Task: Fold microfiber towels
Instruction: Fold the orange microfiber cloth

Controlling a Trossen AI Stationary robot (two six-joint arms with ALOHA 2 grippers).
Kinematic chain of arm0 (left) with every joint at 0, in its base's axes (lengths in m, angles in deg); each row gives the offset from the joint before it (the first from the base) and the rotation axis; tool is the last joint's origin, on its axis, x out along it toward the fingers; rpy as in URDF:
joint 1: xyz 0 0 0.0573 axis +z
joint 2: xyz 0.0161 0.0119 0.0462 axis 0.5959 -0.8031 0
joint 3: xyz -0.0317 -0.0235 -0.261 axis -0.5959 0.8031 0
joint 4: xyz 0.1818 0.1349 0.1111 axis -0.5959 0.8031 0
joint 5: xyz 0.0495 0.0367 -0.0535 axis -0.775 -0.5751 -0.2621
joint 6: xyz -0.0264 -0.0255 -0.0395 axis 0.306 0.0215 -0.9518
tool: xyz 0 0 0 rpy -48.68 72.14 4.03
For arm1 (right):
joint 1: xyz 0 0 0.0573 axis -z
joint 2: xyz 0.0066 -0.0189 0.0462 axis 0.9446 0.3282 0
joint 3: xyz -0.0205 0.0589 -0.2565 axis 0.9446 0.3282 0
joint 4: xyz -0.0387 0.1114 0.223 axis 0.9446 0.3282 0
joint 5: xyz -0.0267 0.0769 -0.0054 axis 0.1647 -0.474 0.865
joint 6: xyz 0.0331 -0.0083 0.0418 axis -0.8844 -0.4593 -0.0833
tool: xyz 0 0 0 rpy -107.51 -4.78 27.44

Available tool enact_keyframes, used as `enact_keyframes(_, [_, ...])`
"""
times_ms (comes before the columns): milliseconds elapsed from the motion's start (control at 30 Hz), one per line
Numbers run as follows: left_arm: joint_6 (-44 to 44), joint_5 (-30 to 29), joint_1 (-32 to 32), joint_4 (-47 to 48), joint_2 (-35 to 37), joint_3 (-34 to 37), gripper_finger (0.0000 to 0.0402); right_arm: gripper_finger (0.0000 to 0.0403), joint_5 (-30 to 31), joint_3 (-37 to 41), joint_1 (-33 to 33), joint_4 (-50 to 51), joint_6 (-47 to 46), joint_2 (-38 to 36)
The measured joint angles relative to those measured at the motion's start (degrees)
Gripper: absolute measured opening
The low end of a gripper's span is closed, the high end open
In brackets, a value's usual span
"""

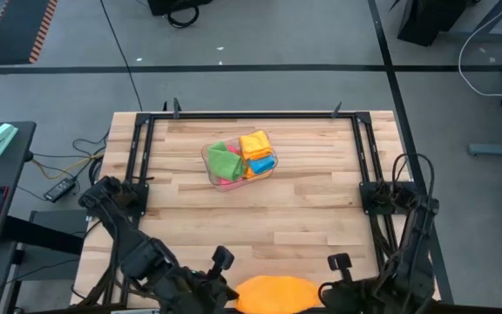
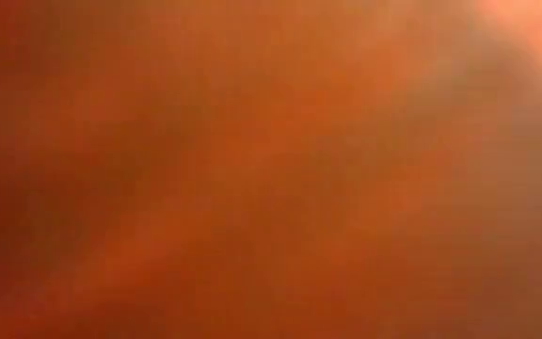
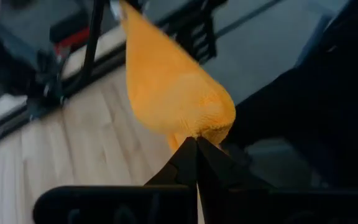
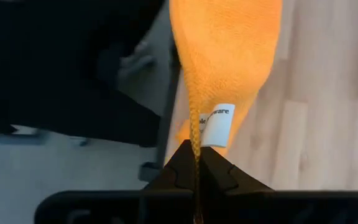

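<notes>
an orange towel (image 1: 273, 294) hangs stretched at the bottom centre of the high view, over the near edge of the wooden table (image 1: 321, 209), held between both arms; it fills the low view with an orange blur. the left gripper (image 3: 196, 144) is clamped together on one corner of it at the lower left of the high view, and the right gripper (image 4: 196, 149) is pinched on the opposite edge at the lower right, beside a small white label (image 4: 217, 124). above, in the upper middle of the table, a clear bin (image 1: 239, 160) holds more towels, green (image 1: 223, 160), yellow-orange (image 1: 254, 144), blue (image 1: 261, 164) and pink.
</notes>
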Motion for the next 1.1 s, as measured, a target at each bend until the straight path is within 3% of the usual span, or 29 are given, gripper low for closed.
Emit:
enact_keyframes(300, [9.5,2.8,-1.4,-6.9,0.0,-9.4,0.0017,0.0007,-1.6,0.3,-0.3,-13.8,12.8,-7.4])
enact_keyframes(567, [14.3,7.6,-3.7,-11.7,0.0,-10.6,0.0009,0.0007,-5.2,0.2,-2.7,-23.9,26.5,-12.2])
enact_keyframes(700, [13.0,7.6,-4.8,-8.1,0.0,-10.6,0.0028,0.0007,-1.3,0.2,-3.2,-22.9,24.3,-12.9])
enact_keyframes(867, [3.1,3.6,-3.4,3.2,0.0,-10.3,0.0020,0.0007,4.6,0.5,-0.7,-11.1,15.0,-10.7])
enact_keyframes(1100, [-7.7,0.4,2.7,11.2,-0.1,-2.4,0.0015,0.0007,5.7,9.7,6.8,-4.2,10.2,-9.9])
